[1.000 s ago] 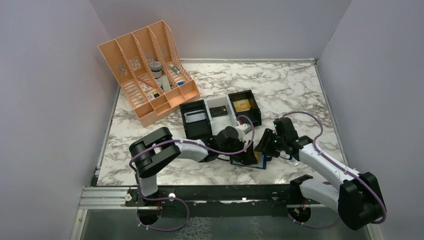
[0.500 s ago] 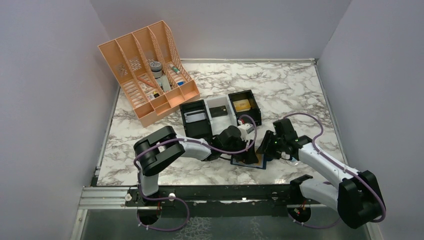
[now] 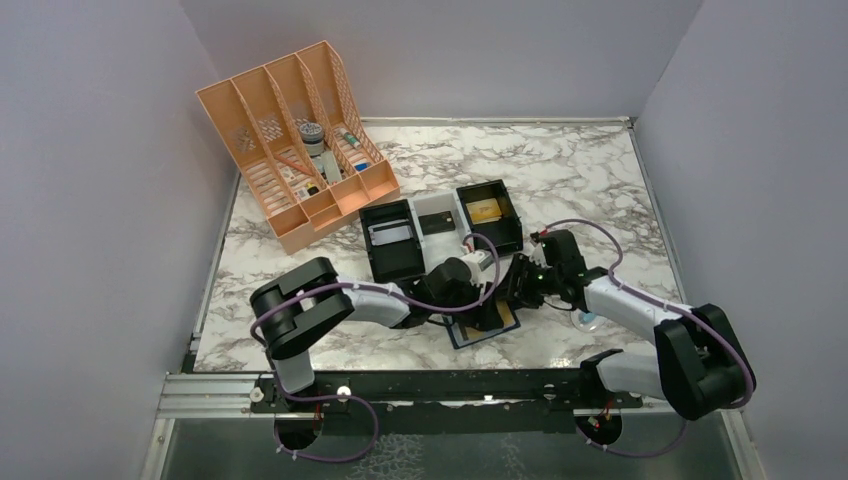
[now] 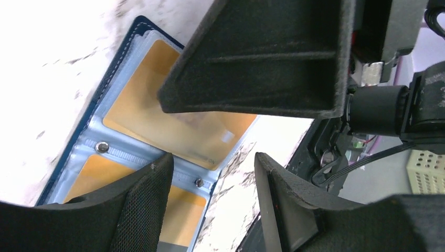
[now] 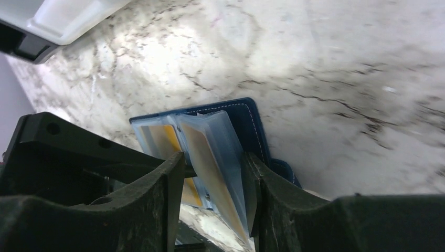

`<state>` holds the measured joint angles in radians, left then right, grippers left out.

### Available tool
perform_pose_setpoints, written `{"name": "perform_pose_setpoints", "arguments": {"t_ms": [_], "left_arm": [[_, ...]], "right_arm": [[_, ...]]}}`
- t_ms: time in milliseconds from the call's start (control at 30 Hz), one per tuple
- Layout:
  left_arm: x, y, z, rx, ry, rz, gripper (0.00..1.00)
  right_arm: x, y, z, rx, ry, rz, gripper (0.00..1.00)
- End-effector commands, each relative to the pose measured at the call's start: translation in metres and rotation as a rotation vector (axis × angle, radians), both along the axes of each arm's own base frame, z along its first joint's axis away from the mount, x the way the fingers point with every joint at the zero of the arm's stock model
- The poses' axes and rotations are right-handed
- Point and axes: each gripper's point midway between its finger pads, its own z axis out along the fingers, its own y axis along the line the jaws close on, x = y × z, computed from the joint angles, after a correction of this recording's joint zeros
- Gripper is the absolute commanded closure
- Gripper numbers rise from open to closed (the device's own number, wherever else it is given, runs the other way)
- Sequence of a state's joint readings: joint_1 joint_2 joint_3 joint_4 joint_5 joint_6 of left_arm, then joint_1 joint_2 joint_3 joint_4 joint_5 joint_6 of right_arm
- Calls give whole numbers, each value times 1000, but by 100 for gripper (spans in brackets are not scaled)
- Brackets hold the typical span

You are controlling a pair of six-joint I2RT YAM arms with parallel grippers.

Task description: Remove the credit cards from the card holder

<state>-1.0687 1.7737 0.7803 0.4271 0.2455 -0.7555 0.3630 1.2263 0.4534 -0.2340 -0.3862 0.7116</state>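
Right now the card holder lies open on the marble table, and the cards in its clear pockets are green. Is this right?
No: the cards in the card holder are gold-tan, not green; the left wrist view shows it. It does lie open on the marble table.

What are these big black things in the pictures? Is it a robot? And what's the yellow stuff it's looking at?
Yes, a robot: two arms bolted to a marble table, each ending in a two-finger pincer called a gripper. One picture looks down from above; the other two come from cameras on the wrists, so the black shapes are fingers seen close up. On the table stand an orange file rack and black and white box trays, and an open navy card holder lies near the arms. The yellow stuff is credit cards in its clear pockets. The right gripper seems to pinch one pocket; the left gripper is open over the holder.
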Motion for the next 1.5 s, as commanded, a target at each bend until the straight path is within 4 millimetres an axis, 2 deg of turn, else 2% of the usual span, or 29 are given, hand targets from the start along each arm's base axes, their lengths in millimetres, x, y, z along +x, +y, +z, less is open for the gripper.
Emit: {"name": "perform_pose_setpoints", "arguments": {"t_ms": [0, 100, 200, 400, 567, 833, 933, 1100, 1233, 1333, 1467], "left_arm": [[21, 36, -7, 82, -17, 192, 39], [30, 57, -4, 104, -22, 272, 38], [36, 68, 1, 112, -30, 304, 35], [41, 77, 16, 109, -68, 314, 32], [37, 70, 24, 73, -62, 277, 32], [25, 51, 32, -4, -8, 191, 33], [22, 44, 32, -18, 11, 167, 34], [18, 41, 26, -43, 62, 183, 37], [15, 39, 22, -54, 87, 178, 39], [16, 37, 19, -59, 100, 183, 43], [16, 36, 15, -60, 114, 196, 48]], "right_arm": [[-6, 23, 3, 93, 3, 114, 54], [-2, 32, 8, 124, -17, 136, 52], [0, 35, 8, 122, -19, 143, 49], [19, 13, 11, -45, -76, 92, 44], [12, 9, 9, -76, -72, 142, 45], [9, 19, 32, 0, -142, 199, 63], [7, 24, 34, 34, -155, 227, 68], [-1, 28, 20, 57, -124, 266, 79], [-9, 26, 1, 47, -61, 261, 84], [-10, 15, -15, -14, -24, 211, 87], [-16, 7, -27, -48, 4, 177, 87]]}}
